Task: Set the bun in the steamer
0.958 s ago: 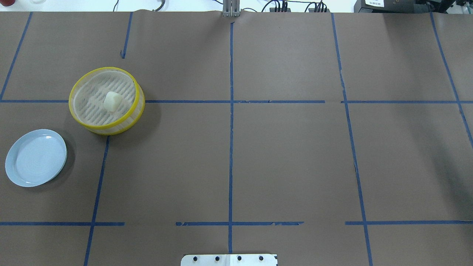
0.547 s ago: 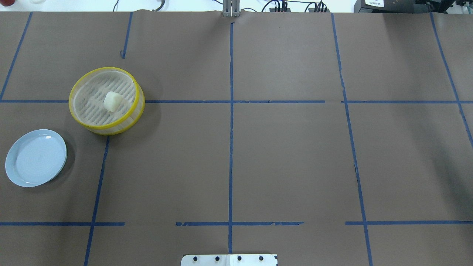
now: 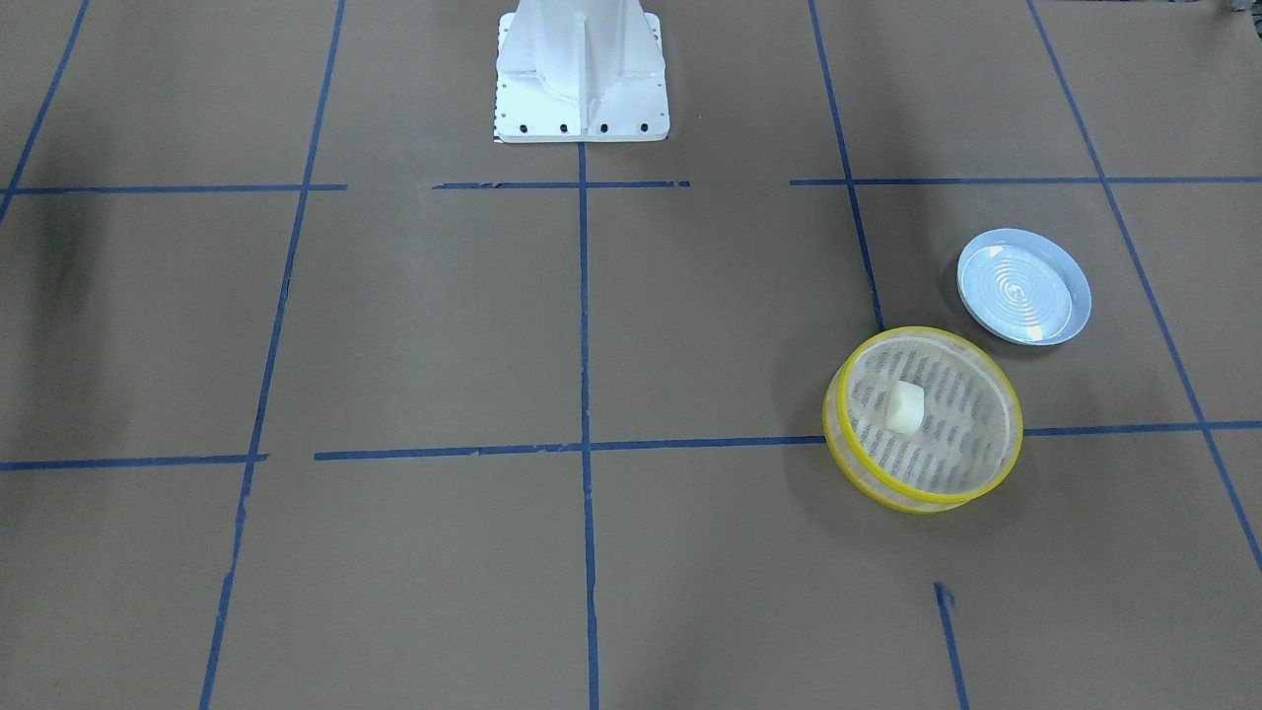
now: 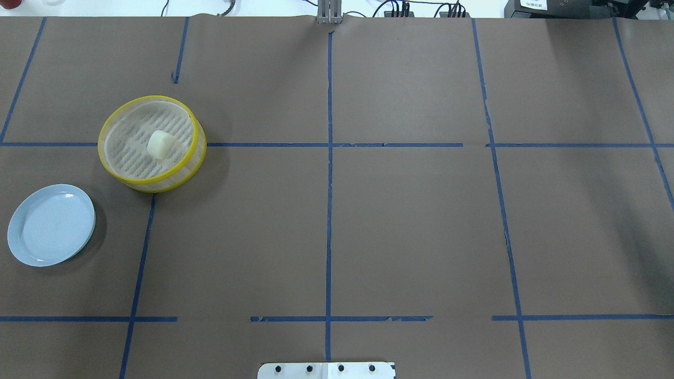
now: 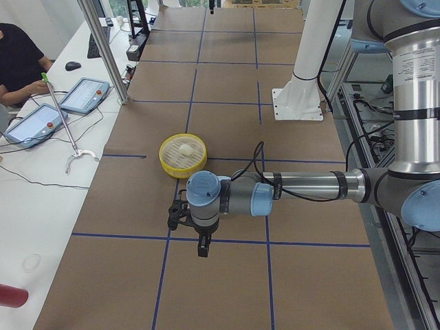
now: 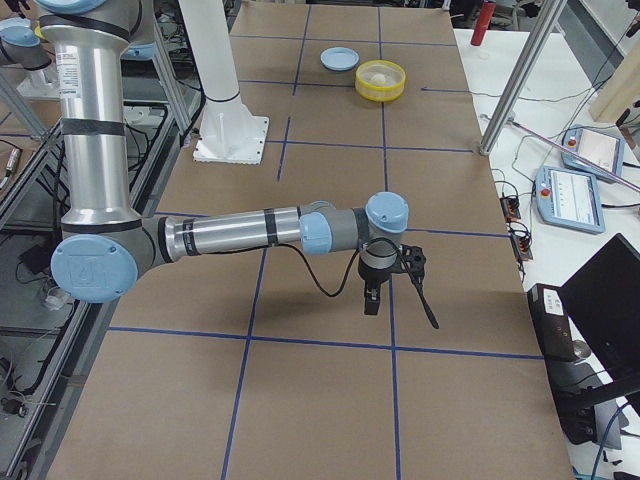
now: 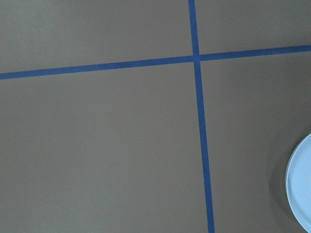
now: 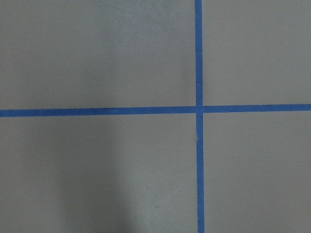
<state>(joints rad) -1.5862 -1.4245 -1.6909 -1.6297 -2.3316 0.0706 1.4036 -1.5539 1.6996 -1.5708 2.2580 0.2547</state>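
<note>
The cream-white bun [image 4: 160,144] lies inside the yellow-rimmed steamer [image 4: 101,145] on the table's left half. It also shows in the front view [image 3: 904,405], with the steamer [image 3: 833,419] around it. No gripper shows in the overhead or front views. My left gripper [image 5: 177,216] shows only in the exterior left view, hovering near the steamer [image 5: 183,152]. My right gripper [image 6: 432,322] shows in the exterior right view and at the top edge of the exterior left view, far from the steamer [image 6: 381,80]. I cannot tell whether either is open or shut.
A pale blue plate [image 4: 51,225] lies bare, near-left of the steamer; its edge shows in the left wrist view [image 7: 301,189]. The robot's white base [image 3: 582,69] stands at the table's near middle. Blue tape lines cross the brown table cover.
</note>
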